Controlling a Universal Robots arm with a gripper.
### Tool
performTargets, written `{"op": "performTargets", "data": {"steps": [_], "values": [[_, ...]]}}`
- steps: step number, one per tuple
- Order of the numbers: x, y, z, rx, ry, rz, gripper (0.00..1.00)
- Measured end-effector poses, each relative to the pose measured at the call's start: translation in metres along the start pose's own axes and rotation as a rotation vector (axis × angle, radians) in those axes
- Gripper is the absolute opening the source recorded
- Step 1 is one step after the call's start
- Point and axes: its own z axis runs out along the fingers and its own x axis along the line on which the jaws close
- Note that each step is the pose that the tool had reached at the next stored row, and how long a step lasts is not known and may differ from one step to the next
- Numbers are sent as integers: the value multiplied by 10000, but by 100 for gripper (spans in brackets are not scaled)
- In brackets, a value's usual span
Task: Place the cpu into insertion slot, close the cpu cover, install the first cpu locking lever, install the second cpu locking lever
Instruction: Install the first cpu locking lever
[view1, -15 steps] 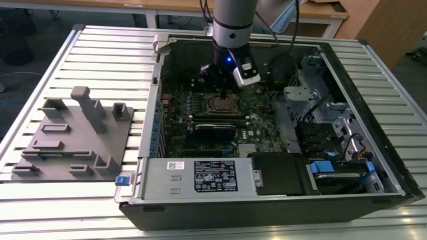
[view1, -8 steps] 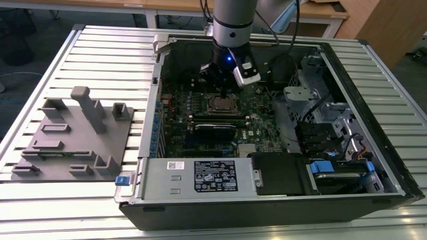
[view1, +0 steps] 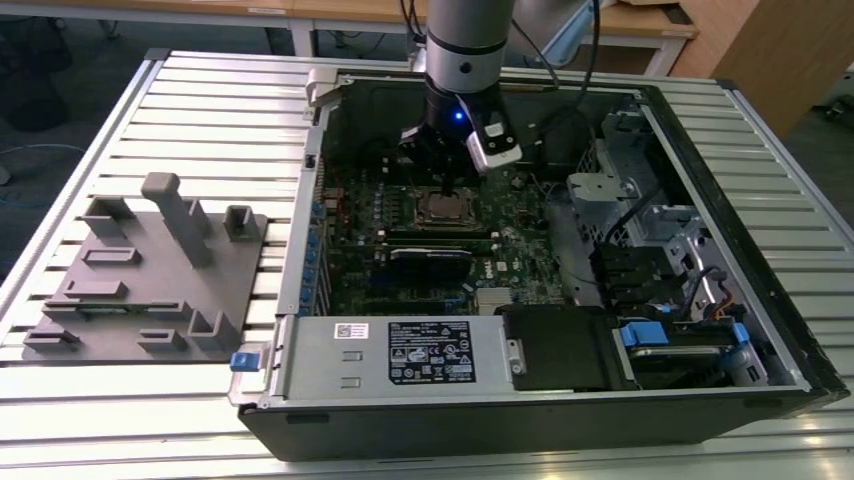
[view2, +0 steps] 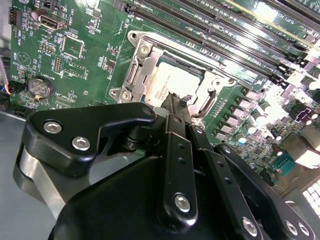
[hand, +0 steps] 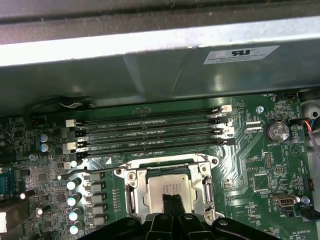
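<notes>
The cpu (hand: 166, 187) is seated in the slot (hand: 126, 176), the cover (hand: 207, 192) appears lowered around it, the narrowed, empty gripper (hand: 172, 198) is rested on the cpu, and latching of the levers (hand: 92, 171) cannot be told.

The motherboard (view2: 85, 65) is deep green, flecked with fine white print and tiny silver solder dots. The cpu (hand: 170, 189) has a pale silvery-beige top, and the cpu cover (hand: 134, 192) is bright bare silver. The claw (view2: 176, 102) is matte black with shiny silver screw heads. The memory slots (hand: 150, 131) are black with white end clips.

In the exterior view the desk (view1: 200, 110) is pale silver-grey, striped by ribbed slats. The computer case (view1: 534, 430) is black outside. The power supply (view1: 320, 350) is light grey with a black, white-printed label (view1: 434, 352). The fixture block (view1: 147, 270) is flat mid-grey. The latch tab (view1: 243, 361) at the power supply's nine o'clock is bright blue.
</notes>
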Motion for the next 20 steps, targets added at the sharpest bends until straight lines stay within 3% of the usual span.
{"op": "performTargets", "data": {"steps": [20], "values": [[2, 2, -54, -1, 0, 0, 10]]}}
